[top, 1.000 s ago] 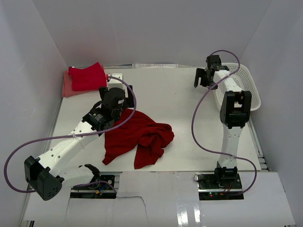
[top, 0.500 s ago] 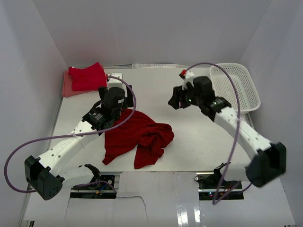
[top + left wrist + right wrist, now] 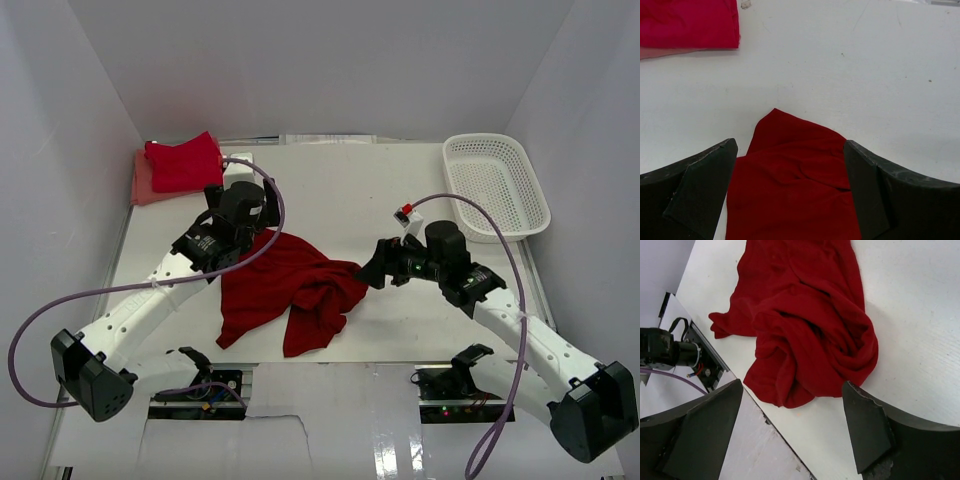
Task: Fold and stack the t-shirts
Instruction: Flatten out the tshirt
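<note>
A crumpled deep red t-shirt [image 3: 290,290] lies at the table's middle. At the far left, a folded red t-shirt [image 3: 185,162] rests on a salmon-pink one [image 3: 142,185]. My left gripper [image 3: 243,200] hovers open over the crumpled shirt's far corner. In the left wrist view that corner [image 3: 790,190] shows between the wide jaws of the left gripper [image 3: 789,150], untouched. My right gripper [image 3: 375,268] stands open just right of the shirt. In the right wrist view the right gripper [image 3: 792,390] frames the bunched edge of the shirt [image 3: 805,335] and holds nothing.
A white lattice basket [image 3: 450,185] sits at the back right. The folded stack [image 3: 690,22] shows at the upper left of the left wrist view. The table's near edge and the left arm's base [image 3: 665,350] lie close to the shirt's near side.
My right arm has swung from the basket at the back right down to the crumpled shirt's right edge. The left arm has barely moved.
</note>
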You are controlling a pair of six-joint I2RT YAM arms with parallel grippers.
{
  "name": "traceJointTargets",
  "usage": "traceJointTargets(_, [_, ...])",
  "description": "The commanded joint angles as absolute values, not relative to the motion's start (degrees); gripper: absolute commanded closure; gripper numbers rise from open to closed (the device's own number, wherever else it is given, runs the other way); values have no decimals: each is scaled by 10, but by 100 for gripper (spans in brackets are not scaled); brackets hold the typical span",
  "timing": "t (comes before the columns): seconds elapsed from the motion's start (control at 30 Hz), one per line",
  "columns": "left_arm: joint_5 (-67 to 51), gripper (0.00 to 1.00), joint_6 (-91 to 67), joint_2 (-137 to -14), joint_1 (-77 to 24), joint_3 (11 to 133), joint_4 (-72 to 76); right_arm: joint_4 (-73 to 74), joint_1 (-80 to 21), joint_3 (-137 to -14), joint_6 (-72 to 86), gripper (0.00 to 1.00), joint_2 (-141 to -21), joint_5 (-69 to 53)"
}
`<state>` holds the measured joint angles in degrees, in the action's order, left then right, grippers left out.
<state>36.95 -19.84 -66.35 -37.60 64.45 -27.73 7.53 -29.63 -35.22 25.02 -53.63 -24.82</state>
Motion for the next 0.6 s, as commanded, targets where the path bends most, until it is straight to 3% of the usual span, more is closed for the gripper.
traceJointTargets(0.0, [374,2,-239,-682,-373,668,-339,169,-327,-382,220,13,-545,-205])
traceJointTargets(0.13, [347,2,-257,-695,-352,656,-348,195,-334,-394,218,6,-569,-142])
traceJointTargets(0.43, [241,2,-261,-719,-254,644,-354,155,-352,-402,184,10,-705,-138])
traceJointTargets(0.57, [183,2,-267,-724,-221,627,-345,124,-354,-424,171,26,-770,-183])
